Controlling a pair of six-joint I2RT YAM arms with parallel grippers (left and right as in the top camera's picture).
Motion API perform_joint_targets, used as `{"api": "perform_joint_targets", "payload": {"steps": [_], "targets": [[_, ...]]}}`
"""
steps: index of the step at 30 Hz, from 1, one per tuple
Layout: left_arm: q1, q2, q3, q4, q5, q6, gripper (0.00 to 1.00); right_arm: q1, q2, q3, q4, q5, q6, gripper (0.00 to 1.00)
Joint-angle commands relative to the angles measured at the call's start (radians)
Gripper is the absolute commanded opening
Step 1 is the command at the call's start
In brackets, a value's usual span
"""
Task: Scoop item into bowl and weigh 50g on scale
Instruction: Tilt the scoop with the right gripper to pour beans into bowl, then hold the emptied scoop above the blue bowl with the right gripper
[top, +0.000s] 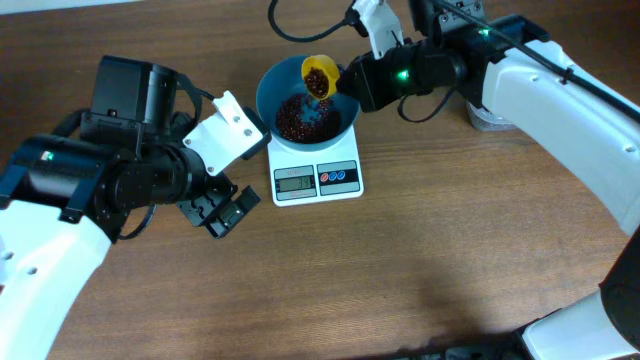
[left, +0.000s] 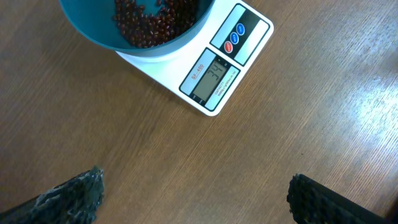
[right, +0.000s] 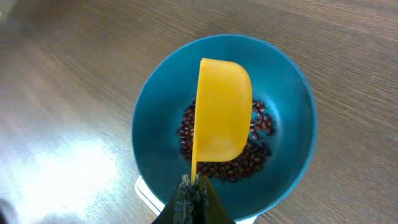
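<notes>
Gripping scoop, right end effector above beans

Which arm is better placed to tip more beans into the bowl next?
Right. The right gripper is shut on the yellow scoop, held over the blue bowl on the scale. The left gripper is open, empty, beside the scale.

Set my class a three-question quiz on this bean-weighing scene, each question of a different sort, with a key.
1. True or false: the round blue plastic bowl stands on the small white square scale.
2. What is the right gripper shut on? A) a yellow plastic scoop B) a metal fork C) nothing
3. Fill in: the left gripper has its jaws ____, holding nothing.
Key: 1 true; 2 A; 3 open.
</notes>
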Motion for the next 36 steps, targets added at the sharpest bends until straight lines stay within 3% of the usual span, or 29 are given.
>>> {"api": "perform_joint_targets", "payload": {"steps": [1,5,9,16,24,36], "targets": [[-0.004,-0.004,0.016,0.001,-0.003,0.012,0.99,0.011,-0.035,0.017,0.002,-0.031,0.000,0.04],[-0.004,-0.004,0.016,0.001,-0.003,0.012,0.99,0.018,-0.039,0.030,0.045,-0.032,0.054,0.04],[-0.004,-0.004,0.016,0.001,-0.003,0.013,0.99,0.073,-0.037,0.031,0.135,0.127,0.053,0.04],[-0.004,-0.004,0.016,0.001,-0.003,0.012,0.99,0.094,-0.020,0.028,0.002,0.185,0.118,0.04],[-0.004,-0.004,0.016,0.001,-0.003,0.012,0.99,0.095,-0.032,0.031,-0.013,0.118,0.121,0.04],[-0.004,-0.004,0.016,0.001,-0.003,0.012,0.99,0.103,-0.042,0.049,-0.058,0.219,0.121,0.04]]}}
